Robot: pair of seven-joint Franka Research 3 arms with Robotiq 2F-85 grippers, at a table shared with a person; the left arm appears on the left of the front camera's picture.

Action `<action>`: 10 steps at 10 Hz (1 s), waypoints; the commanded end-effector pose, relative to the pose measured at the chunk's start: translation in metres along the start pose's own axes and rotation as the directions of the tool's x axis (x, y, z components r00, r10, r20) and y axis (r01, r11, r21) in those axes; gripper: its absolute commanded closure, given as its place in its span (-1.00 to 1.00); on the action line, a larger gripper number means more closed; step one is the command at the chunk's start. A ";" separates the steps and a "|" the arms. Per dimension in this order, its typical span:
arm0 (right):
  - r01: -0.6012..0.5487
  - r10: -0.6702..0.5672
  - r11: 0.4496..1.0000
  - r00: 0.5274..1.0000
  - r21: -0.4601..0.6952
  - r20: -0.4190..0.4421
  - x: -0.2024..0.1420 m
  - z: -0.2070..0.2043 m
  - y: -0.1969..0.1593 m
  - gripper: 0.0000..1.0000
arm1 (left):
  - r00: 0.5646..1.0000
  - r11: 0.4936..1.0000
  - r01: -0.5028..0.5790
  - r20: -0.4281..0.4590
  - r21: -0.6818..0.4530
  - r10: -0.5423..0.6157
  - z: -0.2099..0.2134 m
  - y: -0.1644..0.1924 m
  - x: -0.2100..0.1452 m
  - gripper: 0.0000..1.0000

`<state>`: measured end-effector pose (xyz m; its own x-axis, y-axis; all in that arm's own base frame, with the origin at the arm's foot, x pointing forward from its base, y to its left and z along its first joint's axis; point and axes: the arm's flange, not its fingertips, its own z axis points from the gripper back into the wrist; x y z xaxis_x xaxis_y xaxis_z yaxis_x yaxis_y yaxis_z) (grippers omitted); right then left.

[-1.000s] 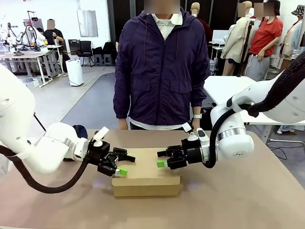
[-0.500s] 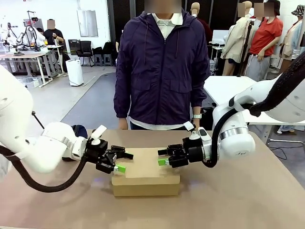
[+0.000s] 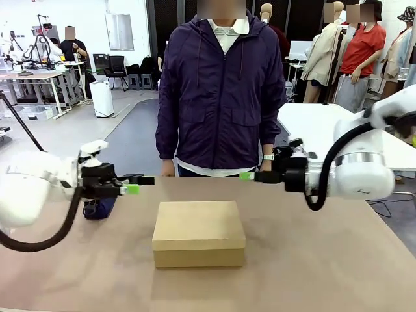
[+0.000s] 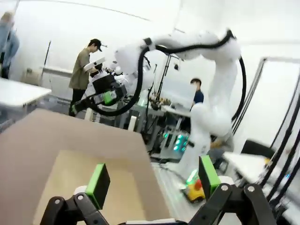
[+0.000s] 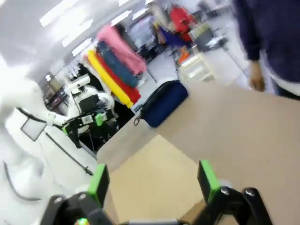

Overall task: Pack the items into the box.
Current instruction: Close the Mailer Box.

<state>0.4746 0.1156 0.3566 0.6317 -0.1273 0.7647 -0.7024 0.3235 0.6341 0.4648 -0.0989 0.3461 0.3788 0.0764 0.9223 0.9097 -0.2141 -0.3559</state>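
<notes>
The box (image 3: 199, 242) sits closed at lower centre, so packing looks finished; left gripper (image 3: 133, 185) and right gripper (image 3: 247, 176) hang spread, empty; next, probably just park the 2 arms

No legible text or labels

A robotics lab: white work tables (image 3: 39, 77) with other equipment stand across an open grey floor (image 3: 97, 140), people work farther off, bright ceiling lights overhead.
</notes>
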 end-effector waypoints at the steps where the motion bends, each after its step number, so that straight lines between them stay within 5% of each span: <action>1: 0.396 -0.390 0.918 0.913 -0.030 0.120 0.001 0.067 0.020 -1.00 | 0.938 0.935 -0.344 0.067 0.091 0.339 0.038 -0.030 0.015 -1.00; 3: 0.572 -0.560 0.820 0.811 -0.030 0.169 -0.008 0.136 0.025 -1.00 | 0.789 0.784 -0.611 0.151 0.109 0.595 0.099 -0.050 0.023 -1.00; 5: 0.699 -0.686 0.715 0.701 0.004 0.193 -0.015 0.185 0.021 -1.00 | 0.653 0.608 -0.756 0.230 0.240 0.721 0.145 -0.061 0.023 -1.00; 6: 0.711 -0.697 0.703 0.687 0.004 0.204 -0.014 0.201 0.016 -1.00 | 0.597 0.510 -0.797 0.293 0.322 0.747 0.164 -0.064 0.020 -1.00; 7: 0.650 -0.637 0.760 0.751 -0.023 0.174 -0.022 0.170 0.010 -1.00 | 0.630 0.570 -0.777 0.304 0.267 0.715 0.172 -0.057 0.020 -1.00; 10: 0.650 -0.637 0.760 0.751 -0.023 0.174 -0.022 0.170 0.010 -1.00 | 0.655 0.589 -0.755 0.294 0.289 0.696 0.170 -0.061 0.012 -1.00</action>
<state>0.3952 -0.0411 0.3667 0.8773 -0.4527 0.1592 -0.0884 0.1735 0.9808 0.4456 0.0847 0.3535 0.9385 0.1927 0.2864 0.2692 0.1109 -0.9567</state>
